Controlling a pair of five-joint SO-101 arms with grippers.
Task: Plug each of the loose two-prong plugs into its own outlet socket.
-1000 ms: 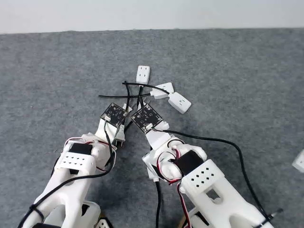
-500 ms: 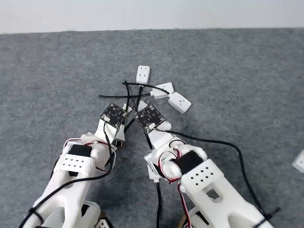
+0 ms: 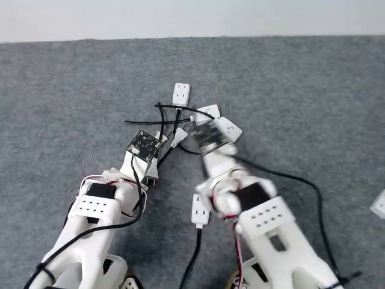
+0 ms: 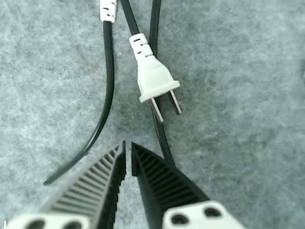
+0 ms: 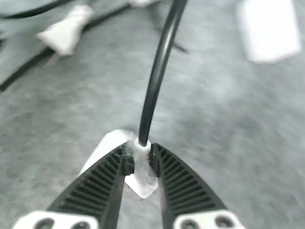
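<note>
A loose white two-prong plug [image 4: 155,78] lies on the grey mat just ahead of my left gripper [image 4: 127,145], prongs pointing back toward it. The left gripper is shut with nothing between its fingers. My right gripper [image 5: 140,152] is shut on a white plug [image 5: 139,174], whose black cable [image 5: 159,67] runs away from the fingers. In the high view the right arm's camera board [image 3: 210,137] hangs beside a cluster of white sockets [image 3: 228,129] [image 3: 207,112] [image 3: 181,93]. The loose plug [image 3: 176,139] lies between the two arms.
Another white socket [image 3: 200,211] on a black cable lies on the mat between the arms, near the front. Tangled black cables [image 3: 162,120] cross behind the left arm's camera board [image 3: 144,143]. A white piece [image 3: 379,205] sits at the right edge.
My right arm has swung right and farther out toward the socket cluster with its plug, dragging its cable and uncovering the near socket. The left arm has stayed put.
</note>
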